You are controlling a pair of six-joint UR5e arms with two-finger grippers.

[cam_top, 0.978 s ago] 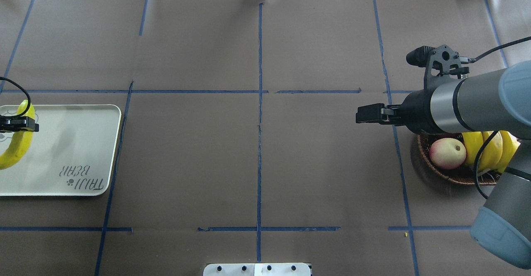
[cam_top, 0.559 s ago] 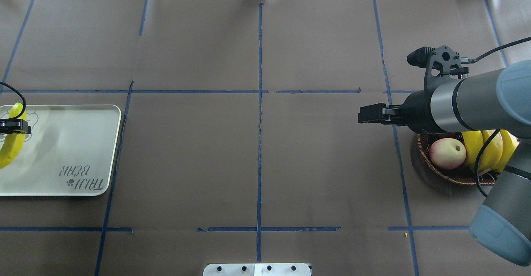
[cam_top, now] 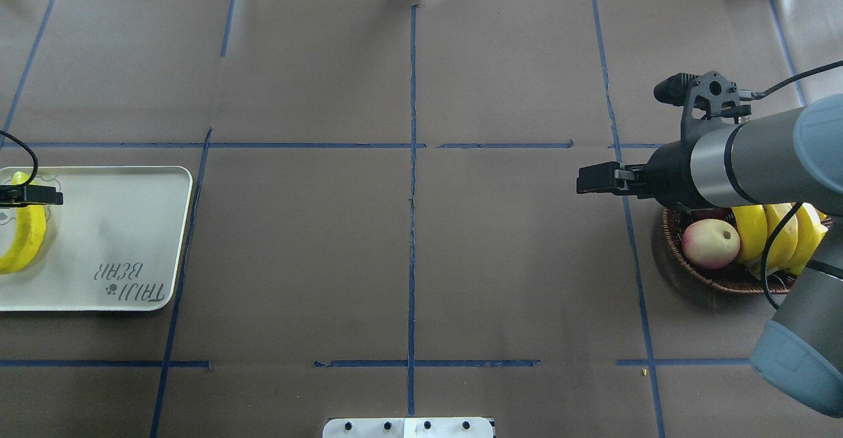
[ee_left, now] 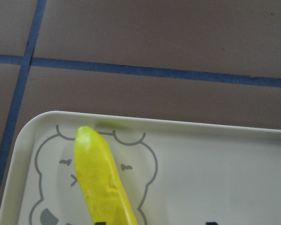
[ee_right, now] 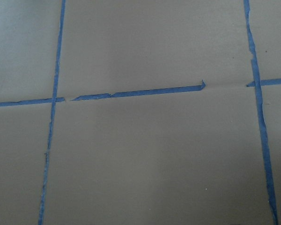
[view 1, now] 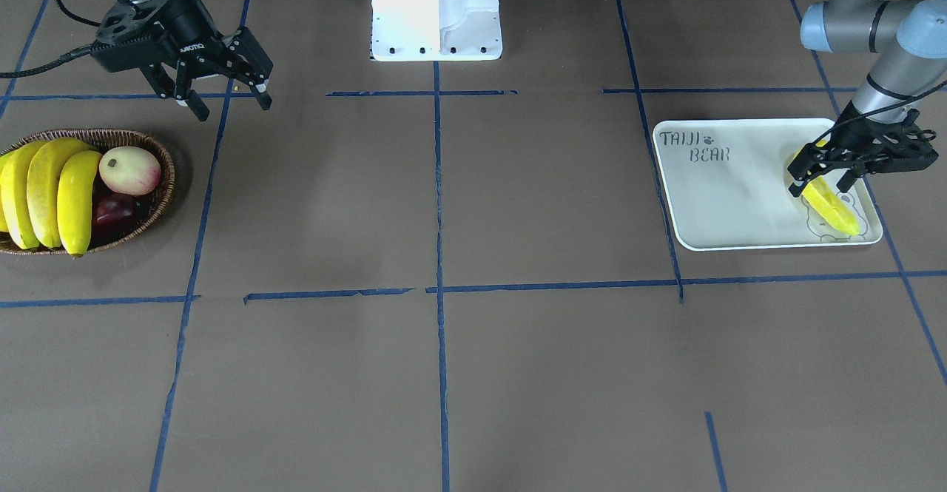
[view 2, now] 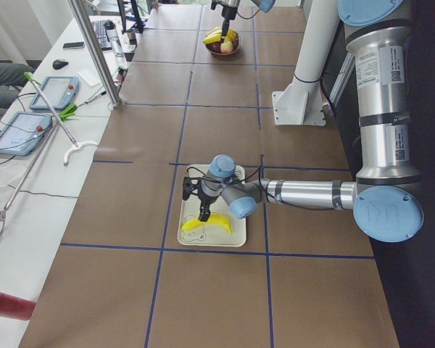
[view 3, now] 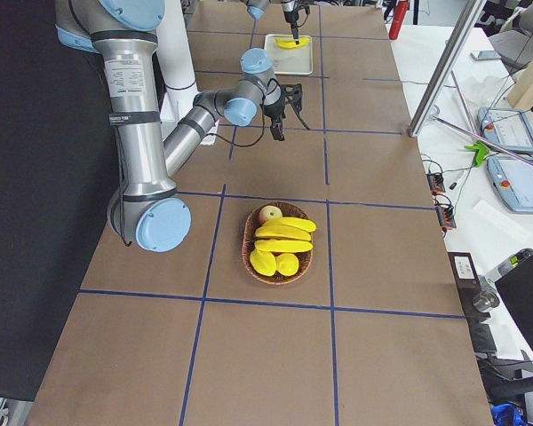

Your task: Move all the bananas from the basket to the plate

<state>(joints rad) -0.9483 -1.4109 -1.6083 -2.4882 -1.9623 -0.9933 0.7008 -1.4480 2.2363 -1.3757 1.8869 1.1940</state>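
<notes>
— Nearest us, at the desk's left end, the plate (view 1: 732,203) carries one banana (view 1: 840,211), which lies across the bear drawing. The left hand (view 1: 819,187) straddles its upper end.
— Is it gripping? No, its fingers are wide open.
— Further along, the right hand (view 1: 231,109) hangs spread wide, holding nothing, above bare desk (view 1: 518,181) near the basket (view 1: 167,185).
— In the basket we count three bananas (view 1: 44,189), an apple (view 1: 129,170) and a dark red fruit (view 1: 111,211) half buried. From overhead, the right arm covers part of the basket.
— Brown paper with blue tape (view 1: 438,181) lines covers the desk. Beside it, tablets (view 2: 54,90) lie on a white side desk.
</notes>
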